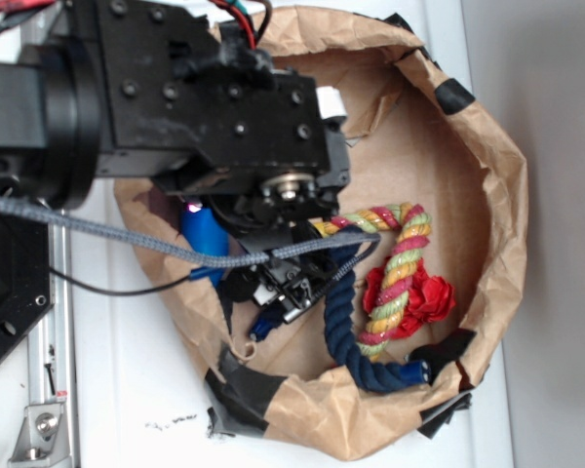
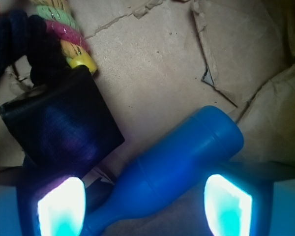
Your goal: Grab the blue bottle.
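the blue bottle [image 2: 187, 162] lies on its side on the paper bag [image 2: 152, 64] floor, between the spread, empty fingers of the gripper [image 2: 145, 206]; it looks light, stiff and slick, so its wide body seems the safest hold.

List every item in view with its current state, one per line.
blue bottle: lying on its side between the open fingers, not gripped.
gripper: open, straddling the bottle.
navy rope: lying curved on the paper.
multicolored rope: lying beside the navy rope.
paper bag: open, rim rolled down.
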`<move>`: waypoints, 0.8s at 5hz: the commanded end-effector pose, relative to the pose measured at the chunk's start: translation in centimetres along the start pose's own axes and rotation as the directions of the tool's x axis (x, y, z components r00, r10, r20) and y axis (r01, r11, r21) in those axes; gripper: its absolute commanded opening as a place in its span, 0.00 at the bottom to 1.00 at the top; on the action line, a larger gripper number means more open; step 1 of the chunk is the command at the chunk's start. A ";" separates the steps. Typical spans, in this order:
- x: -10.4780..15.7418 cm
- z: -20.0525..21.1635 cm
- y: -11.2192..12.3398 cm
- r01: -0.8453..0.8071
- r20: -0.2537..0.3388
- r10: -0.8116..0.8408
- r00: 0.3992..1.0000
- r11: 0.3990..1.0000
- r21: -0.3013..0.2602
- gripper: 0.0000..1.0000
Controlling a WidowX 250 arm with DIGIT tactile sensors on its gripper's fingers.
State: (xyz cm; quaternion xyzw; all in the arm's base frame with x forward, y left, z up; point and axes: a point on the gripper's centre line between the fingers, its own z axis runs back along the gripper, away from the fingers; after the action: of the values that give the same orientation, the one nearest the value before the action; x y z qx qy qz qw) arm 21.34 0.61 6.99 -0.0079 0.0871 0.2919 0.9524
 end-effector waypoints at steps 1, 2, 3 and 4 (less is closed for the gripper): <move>0.8 -3.5 3.3 -0.068 0.019 0.067 0.998 0.996 0.060 1.00; 1.2 -4.9 4.3 -0.115 -0.036 0.118 0.992 0.990 0.085 1.00; 1.6 -5.1 4.4 -0.145 -0.079 0.154 0.985 0.984 0.102 1.00; 3.0 -4.1 4.5 -0.144 -0.003 0.145 0.989 0.987 0.078 0.00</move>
State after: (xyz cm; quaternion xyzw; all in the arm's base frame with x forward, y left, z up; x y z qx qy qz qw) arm 20.97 3.70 2.00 0.0298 0.1298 0.3363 0.9323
